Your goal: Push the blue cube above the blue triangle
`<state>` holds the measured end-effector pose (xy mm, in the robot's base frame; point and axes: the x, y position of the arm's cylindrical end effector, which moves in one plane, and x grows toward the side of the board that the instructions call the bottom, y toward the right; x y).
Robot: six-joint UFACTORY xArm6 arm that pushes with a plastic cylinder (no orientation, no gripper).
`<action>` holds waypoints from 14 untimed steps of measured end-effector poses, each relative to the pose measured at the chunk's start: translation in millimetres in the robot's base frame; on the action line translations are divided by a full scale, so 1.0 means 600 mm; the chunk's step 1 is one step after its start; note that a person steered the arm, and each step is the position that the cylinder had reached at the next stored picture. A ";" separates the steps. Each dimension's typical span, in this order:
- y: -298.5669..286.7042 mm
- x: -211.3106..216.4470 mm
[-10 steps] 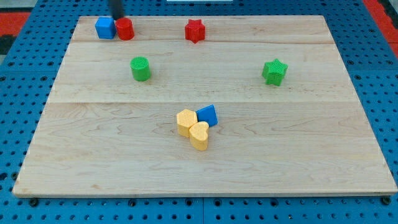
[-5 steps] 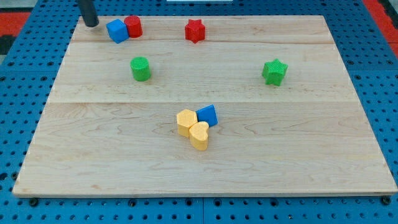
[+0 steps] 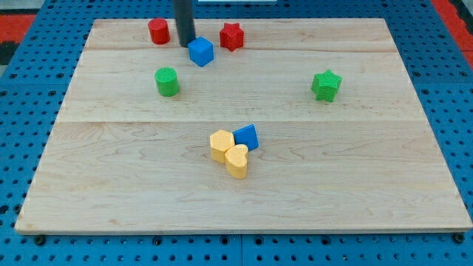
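Camera view: my tip (image 3: 186,44) touches blue cube (image 3: 200,51).

Blue cube (image 3: 200,51), blue triangle (image 3: 247,137), dark tool (image 3: 186,44), pale wood board (image 3: 355,170).

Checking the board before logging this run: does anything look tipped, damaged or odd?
Nothing stands out. The blue cube sits turned at an angle beside my tip; every block looks upright and whole on the board.

My tip (image 3: 186,44) touches the blue cube (image 3: 200,51) (blue triangle (image 3: 247,137) well below).
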<state>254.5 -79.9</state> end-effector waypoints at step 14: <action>0.157 0.309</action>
